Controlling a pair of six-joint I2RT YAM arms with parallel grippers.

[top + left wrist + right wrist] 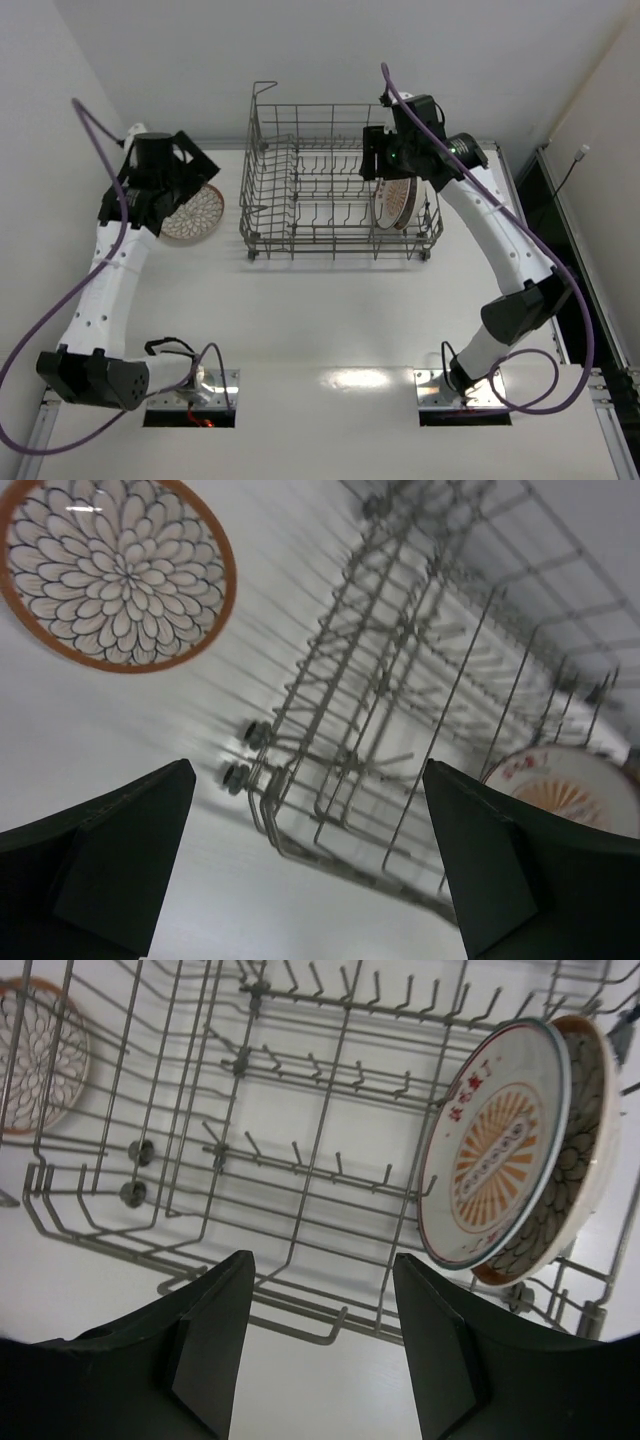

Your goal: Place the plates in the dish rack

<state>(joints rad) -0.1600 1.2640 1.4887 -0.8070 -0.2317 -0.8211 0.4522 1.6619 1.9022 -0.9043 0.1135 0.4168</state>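
The grey wire dish rack [330,185] stands at the back middle of the table. Two plates stand on edge at its right end: the sunburst plate [495,1165] in front, a petal-lattice plate [588,1150] right behind it; they also show in the top view [395,200]. The third plate [195,213], petal lattice with an orange rim, lies flat on the table left of the rack [117,568]. My left gripper [188,168] hovers over that plate's far-left side, open and empty [310,880]. My right gripper [377,155] is above the rack by the standing plates, open and empty [322,1350].
The rack's tall wire sides [400,680] and rows of upright tines [291,1303] take up the middle of the rack left of the standing plates. White walls close in at the back and left. The table's right edge [520,190] lies just past the right arm.
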